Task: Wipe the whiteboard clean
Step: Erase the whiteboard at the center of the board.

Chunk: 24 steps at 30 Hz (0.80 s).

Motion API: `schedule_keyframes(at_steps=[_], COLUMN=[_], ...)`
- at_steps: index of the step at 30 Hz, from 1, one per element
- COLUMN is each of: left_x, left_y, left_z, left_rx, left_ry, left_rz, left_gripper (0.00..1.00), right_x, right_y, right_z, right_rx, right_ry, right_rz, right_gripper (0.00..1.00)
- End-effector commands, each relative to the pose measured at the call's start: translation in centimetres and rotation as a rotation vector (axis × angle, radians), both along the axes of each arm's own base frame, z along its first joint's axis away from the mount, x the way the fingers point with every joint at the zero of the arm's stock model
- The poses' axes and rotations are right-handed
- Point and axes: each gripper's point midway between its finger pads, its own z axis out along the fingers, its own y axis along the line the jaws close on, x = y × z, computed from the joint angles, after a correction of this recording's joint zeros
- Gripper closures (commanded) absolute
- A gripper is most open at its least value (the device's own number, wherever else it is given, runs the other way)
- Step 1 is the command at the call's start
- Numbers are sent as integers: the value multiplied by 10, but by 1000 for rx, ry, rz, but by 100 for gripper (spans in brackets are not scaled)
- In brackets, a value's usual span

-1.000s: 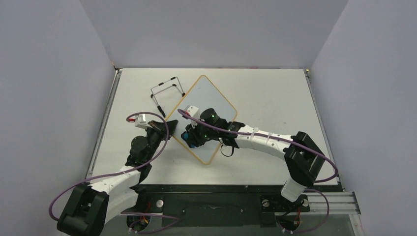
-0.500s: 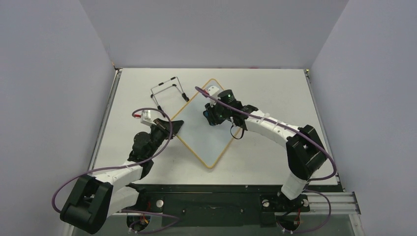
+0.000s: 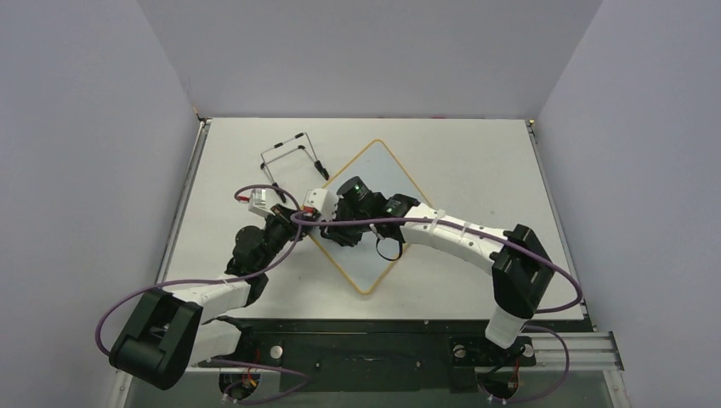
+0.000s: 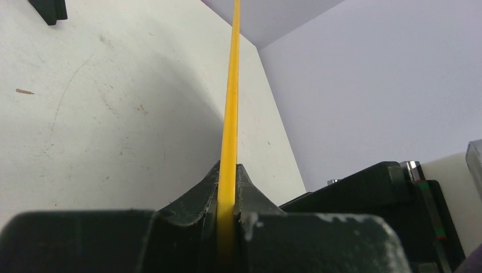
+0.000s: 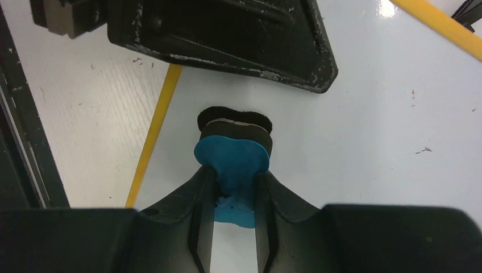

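The whiteboard (image 3: pixel 383 183) is held up off the table as a diamond, white face up, thin yellow frame. My left gripper (image 3: pixel 299 223) is shut on its left edge; the left wrist view shows the yellow frame (image 4: pixel 230 114) pinched between the jaws. My right gripper (image 3: pixel 333 231) is shut on the blue eraser (image 5: pixel 233 165), whose dark felt presses on the board's face (image 5: pixel 352 131) near the left corner, close to the left gripper (image 5: pixel 227 34). A few tiny red specks (image 5: pixel 413 94) remain on the face.
A thin black wire stand (image 3: pixel 291 157) lies on the table behind the board's left corner. Grey walls enclose the table on three sides. A dark rail runs along the table's near edge (image 3: pixel 383 327).
My right gripper with the eraser has swept from the board's near left part up to about its middle and back down to the left corner. The left gripper has kept hold of the edge.
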Motion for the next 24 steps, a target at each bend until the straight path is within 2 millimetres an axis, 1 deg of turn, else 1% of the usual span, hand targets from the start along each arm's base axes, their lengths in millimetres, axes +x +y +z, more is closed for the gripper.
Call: schedule_keyframes(at_steps=[1, 2, 3, 4, 5, 6, 7, 8, 9, 10, 11, 12, 13, 14, 15, 18, 19, 20, 21, 22, 23, 24], left_x=[-28, -29, -29, -31, -31, -33, -34, -34, -35, -37, -38, -38, -39, -39, -40, -40, -40, -41, -42, -42, -42, -43], left_y=[-26, -26, -27, -27, -29, -29, -31, -32, -34, -35, -37, -37, -39, -39, -40, -43, -45, -45, -46, -46, -46, -46], left_z=[104, 104, 103, 104, 102, 103, 102, 103, 101, 101, 99, 100, 99, 100, 99, 100, 99, 101, 101, 102, 101, 101], left_rx=[-180, -179, -179, -181, -179, -182, -180, -180, -177, -177, -177, -180, -180, -182, -182, -184, -183, -188, -189, -189, -189, -188], left_ry=[-299, -300, -298, -302, -300, -304, -302, -305, -300, -303, -298, -303, -300, -304, -300, -304, -299, -309, -310, -311, -309, -310], left_rz=[-181, -187, -189, -196, -203, -209, -220, -225, -237, -246, -260, -264, -274, -278, -287, -302, -311, -315, -322, -324, -326, -328], left_gripper=[100, 100, 100, 100, 100, 100, 100, 100, 100, 100, 100, 100, 100, 100, 100, 100, 100, 100, 100, 100, 100, 100], right_x=[12, 30, 41, 65, 77, 100, 109, 129, 139, 154, 165, 170, 170, 166, 159, 122, 104, 93, 76, 69, 58, 59], right_y=[2, -6, -12, -28, -36, -54, -61, -77, -85, -99, -112, -114, -120, -115, -110, -82, -68, -59, -43, -35, -23, -17], right_z=[-11, -10, -12, -11, -13, -12, -17, -13, -20, -18, -27, -26, -34, -34, -37, -31, -25, -19, -8, 0, 8, 17], right_rx=[-5, 19, 34, 52, 65, 81, 86, 105, 99, 103, 89, 98, 81, 92, 85, 102, 87, 91, 91, 97, 104, 112], right_ry=[47, 59, 76, 66, 79, 69, 81, 71, 75, 64, 76, 80, 107, 130, 150, 212, 198, 193, 163, 144, 123, 106], right_rz=[-21, -98, -157, -236, -294, -365, -402, -451, -476, -517, -550, -551, -553, -523, -485, -307, -219, -166, -88, -55, -13, -20], right_gripper=[100, 100, 100, 100, 100, 100, 100, 100, 100, 100, 100, 100, 100, 100, 100, 100, 100, 100, 100, 100, 100, 100])
